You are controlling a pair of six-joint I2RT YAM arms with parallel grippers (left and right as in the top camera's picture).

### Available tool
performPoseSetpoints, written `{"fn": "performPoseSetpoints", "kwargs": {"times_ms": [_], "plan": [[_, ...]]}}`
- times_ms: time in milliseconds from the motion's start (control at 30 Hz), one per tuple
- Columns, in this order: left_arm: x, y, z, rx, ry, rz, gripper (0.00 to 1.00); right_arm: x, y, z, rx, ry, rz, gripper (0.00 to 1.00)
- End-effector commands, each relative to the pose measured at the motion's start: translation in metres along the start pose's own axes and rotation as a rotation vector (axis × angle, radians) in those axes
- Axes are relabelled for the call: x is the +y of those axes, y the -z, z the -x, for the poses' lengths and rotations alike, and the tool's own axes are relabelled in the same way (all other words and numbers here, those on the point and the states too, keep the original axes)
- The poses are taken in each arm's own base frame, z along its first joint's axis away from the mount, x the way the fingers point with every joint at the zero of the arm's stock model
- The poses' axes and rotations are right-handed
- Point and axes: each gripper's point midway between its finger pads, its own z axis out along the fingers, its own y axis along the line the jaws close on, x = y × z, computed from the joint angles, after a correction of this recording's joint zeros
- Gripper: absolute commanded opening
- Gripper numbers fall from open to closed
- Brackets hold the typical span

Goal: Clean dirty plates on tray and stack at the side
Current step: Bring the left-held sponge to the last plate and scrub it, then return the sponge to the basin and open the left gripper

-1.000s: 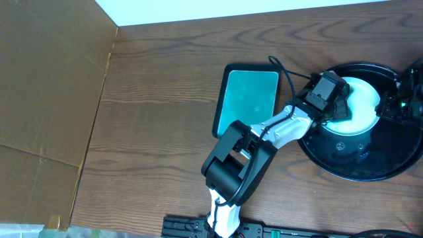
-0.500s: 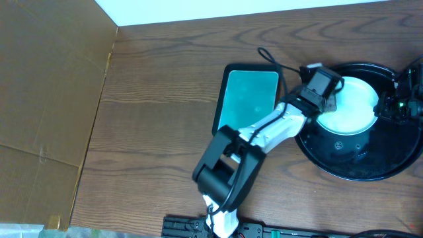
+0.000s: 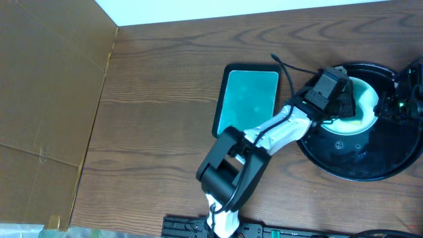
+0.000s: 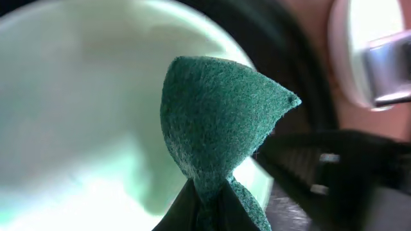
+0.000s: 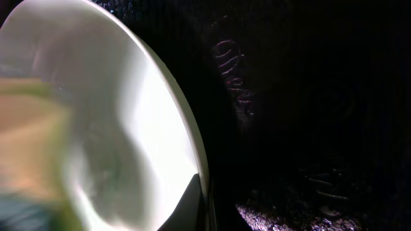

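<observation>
Scrubbing is the step in hand. The left hand (image 3: 345, 107) reaches across to the black tray (image 3: 370, 155) at the right side of the table (image 3: 165, 99), closed tight on a green scouring pad (image 4: 218, 128) whose folded peak points at the white plate (image 3: 367, 96) lying in the tray. The right hand (image 3: 398, 104) sits at the plate's far rim and looks clamped on it, as if steadying it. The plate is round, so it has no long axis, and its face is turned up; I can't tell whether it is tilted. Next, I'd judge, the pad must press down and sweep the face before the plate goes to the side.
</observation>
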Motion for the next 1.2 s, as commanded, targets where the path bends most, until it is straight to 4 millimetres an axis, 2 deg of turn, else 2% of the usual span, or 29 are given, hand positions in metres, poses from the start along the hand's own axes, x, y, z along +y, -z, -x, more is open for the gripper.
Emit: {"fn": "performPoseSetpoints", "kwargs": {"times_ms": [0, 67, 133, 300, 433, 600, 733, 833, 900, 967, 1167], "plan": [[0.035, -0.016, 0.000, -0.026, 0.008, 0.125, 0.08, -0.004, -0.010, -0.013, 0.050, -0.019, -0.010, 0.01], [0.057, -0.018, 0.003, -0.066, 0.000, 0.227, 0.07, -0.004, -0.010, -0.013, 0.050, -0.019, -0.010, 0.01], [0.082, -0.012, 0.011, -0.121, -0.053, 0.365, 0.07, -0.004, -0.010, -0.013, 0.050, -0.019, -0.011, 0.01], [0.104, 0.006, 0.029, -0.205, -0.102, 0.517, 0.07, -0.004, -0.010, -0.012, 0.048, -0.018, -0.011, 0.01], [0.094, 0.028, 0.049, -0.265, -0.082, 0.492, 0.07, -0.004, -0.010, -0.012, 0.049, -0.018, -0.010, 0.01], [0.066, 0.074, 0.078, -0.354, -0.058, 0.415, 0.07, -0.004, -0.010, -0.013, 0.051, -0.019, -0.011, 0.01], [0.045, 0.105, 0.084, -0.360, -0.048, 0.336, 0.07, -0.004, -0.010, -0.012, 0.045, -0.016, -0.011, 0.01], [0.044, 0.124, 0.083, -0.340, -0.032, 0.313, 0.07, -0.004, -0.010, -0.011, 0.045, -0.016, -0.012, 0.01], [0.056, 0.137, 0.082, -0.325, -0.011, 0.345, 0.07, -0.004, -0.010, -0.012, 0.046, -0.016, -0.013, 0.01], [0.079, 0.148, 0.081, -0.304, 0.025, 0.403, 0.07, -0.004, -0.010, -0.012, 0.048, -0.017, -0.013, 0.01], [0.181, 0.168, 0.075, -0.214, 0.206, 0.608, 0.07, -0.004, -0.010, -0.011, 0.044, -0.016, -0.012, 0.01]]}}
